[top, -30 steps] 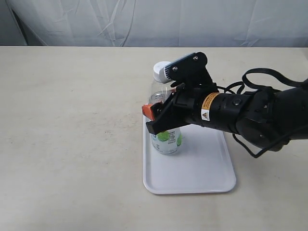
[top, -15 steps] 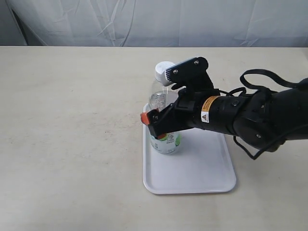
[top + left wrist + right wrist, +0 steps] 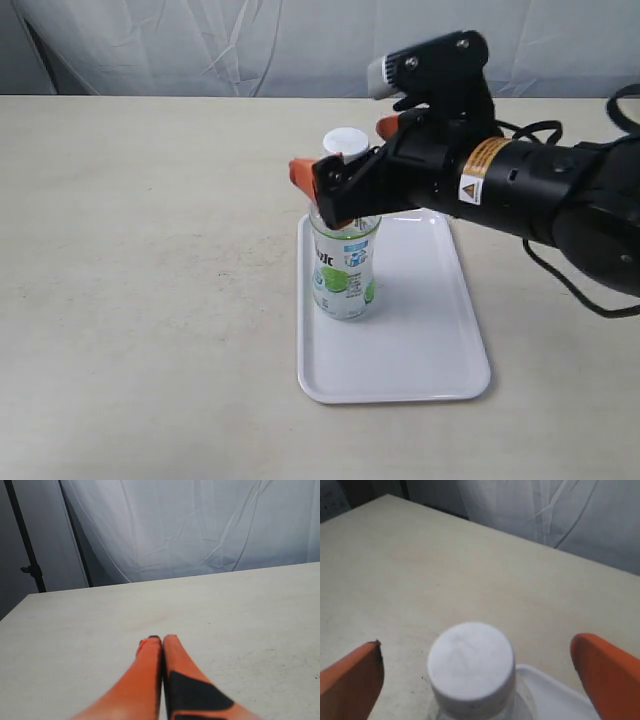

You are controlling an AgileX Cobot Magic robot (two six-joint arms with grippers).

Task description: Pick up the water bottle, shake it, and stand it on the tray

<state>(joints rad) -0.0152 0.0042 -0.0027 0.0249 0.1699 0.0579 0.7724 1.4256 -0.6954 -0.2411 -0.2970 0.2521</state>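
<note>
The water bottle (image 3: pixel 343 262), clear with a white cap and a green and blue label, stands upright on the left part of the white tray (image 3: pixel 420 350). My right gripper (image 3: pixel 345 150) hangs open around the bottle, at cap height, its orange fingers spread wide to either side and touching nothing. In the right wrist view the white cap (image 3: pixel 471 666) sits between the two orange fingertips (image 3: pixel 355 677), with the tray's rim (image 3: pixel 555 690) beside it. My left gripper (image 3: pixel 161 639) is shut, empty, over bare table, and does not show in the exterior view.
A cream tabletop (image 3: pixel 150 260) spreads around the tray. A white cloth backdrop (image 3: pixel 300 45) hangs along the far edge. The right arm's black body and cable (image 3: pixel 560 190) reach in from the right.
My right gripper has let go of the bottle, opened and risen from label height to about cap height. The bottle stays standing on the tray.
</note>
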